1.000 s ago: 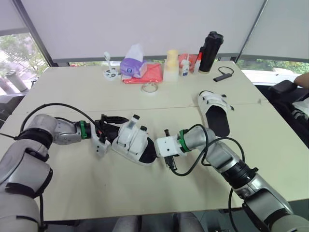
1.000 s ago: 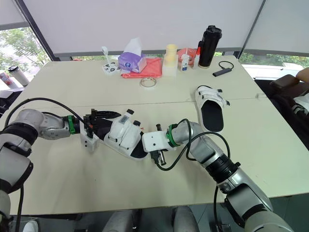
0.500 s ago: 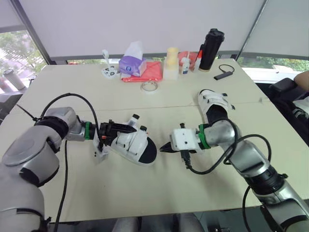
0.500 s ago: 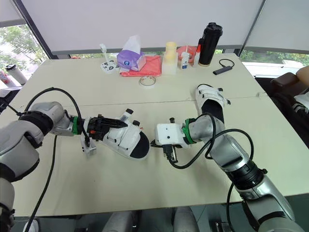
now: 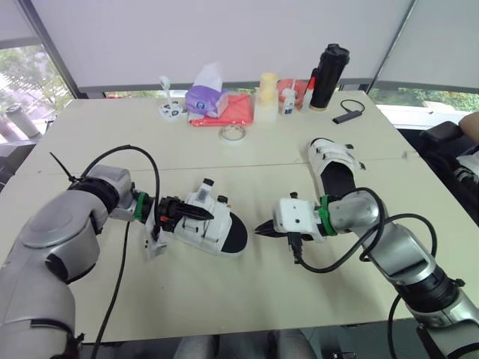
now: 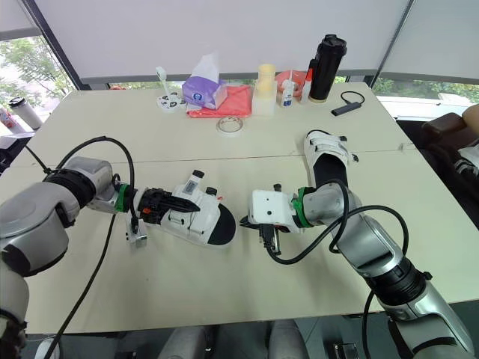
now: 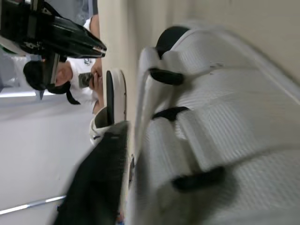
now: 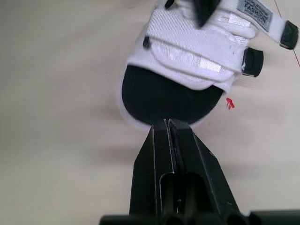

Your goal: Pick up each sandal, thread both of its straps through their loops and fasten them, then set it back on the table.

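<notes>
A white sandal (image 5: 213, 226) with a black footbed lies flat on the table's near left, its two strap ends sticking up. My left gripper (image 6: 187, 203) lies over its upper from the left, the fingers half open and closing. My right gripper (image 5: 259, 230) is shut and holds nothing. Its tips (image 8: 167, 123) point at the sandal's toe (image 8: 171, 101) and stop just at its edge. A second white sandal (image 5: 333, 170) lies further back on the right, beyond the right arm.
Along the far edge stand a purple tissue pack (image 5: 205, 100), a red cloth (image 5: 233, 114), a pale jar (image 5: 266, 99), small bottles (image 5: 287, 102) and a black flask (image 5: 327, 69). A tape ring (image 5: 233, 134) and a black cable (image 5: 346, 115) lie nearer.
My left gripper's fingers have narrowed onto the sandal's upper. The right gripper has drawn back to the right, off the sandal, which now lies flat.
</notes>
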Robot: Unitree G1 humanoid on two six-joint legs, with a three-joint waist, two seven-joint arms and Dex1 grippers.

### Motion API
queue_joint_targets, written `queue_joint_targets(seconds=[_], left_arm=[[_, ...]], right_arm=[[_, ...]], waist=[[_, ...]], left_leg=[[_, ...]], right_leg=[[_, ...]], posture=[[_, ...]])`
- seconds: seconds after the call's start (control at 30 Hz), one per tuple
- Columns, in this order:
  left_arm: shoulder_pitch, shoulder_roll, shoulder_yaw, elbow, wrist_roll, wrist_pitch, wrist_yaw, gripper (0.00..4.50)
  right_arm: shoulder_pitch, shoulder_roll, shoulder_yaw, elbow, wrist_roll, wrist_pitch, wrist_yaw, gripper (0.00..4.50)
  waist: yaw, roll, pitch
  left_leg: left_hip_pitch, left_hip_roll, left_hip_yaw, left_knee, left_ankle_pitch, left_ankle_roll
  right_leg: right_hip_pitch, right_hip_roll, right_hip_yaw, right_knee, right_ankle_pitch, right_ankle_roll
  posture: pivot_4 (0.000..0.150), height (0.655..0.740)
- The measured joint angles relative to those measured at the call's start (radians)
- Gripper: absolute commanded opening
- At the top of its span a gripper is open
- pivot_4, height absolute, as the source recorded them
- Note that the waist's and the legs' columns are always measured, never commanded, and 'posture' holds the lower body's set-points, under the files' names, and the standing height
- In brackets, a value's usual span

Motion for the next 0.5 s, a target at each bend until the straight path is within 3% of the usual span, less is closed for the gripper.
queue_joint_targets(seconds=[0.07,0.27,0.4,0.5], left_arm=[[-0.001,0.004,0.006,-0.001,-0.023,-0.007,-0.003,0.08],[0.0,0.012,0.086,0.049,-0.138,-0.044,-0.117,0.03],[0.019,0.016,0.199,0.126,-0.269,-0.051,-0.285,0.03],[0.086,-0.008,0.362,0.207,-0.455,0.036,-0.519,0.03]], right_arm=[[0.0,-0.003,0.001,0.0,0.0,0.0,-0.005,0.0],[-0.001,-0.002,0.01,0.0,0.0,-0.001,-0.013,0.0],[-0.001,-0.002,0.019,0.0,0.0,-0.002,-0.016,0.0],[-0.006,0.009,0.028,0.001,0.0,-0.004,-0.025,0.0]], waist=[[0.0,-0.001,0.0],[-0.002,-0.001,0.0],[-0.002,-0.001,0.001],[-0.002,-0.001,0.001]], left_leg=[[0.0,0.0,0.0,0.0,0.0,0.0],[0.0,0.0,0.0,0.001,0.0,0.0],[0.0,0.0,0.0,0.001,0.0,0.0],[0.0,0.0,0.0,0.001,0.0,0.0]], right_leg=[[0.0,0.0,0.0,0.0,0.0,0.0],[0.0,0.0,0.0,0.0,0.0,0.0],[0.0,0.0,0.0,0.0,0.0,0.0],[0.0,0.0,0.0,0.001,0.0,0.0]], posture=[[0.15,0.74],[0.15,0.74],[0.15,0.74],[0.15,0.74]])
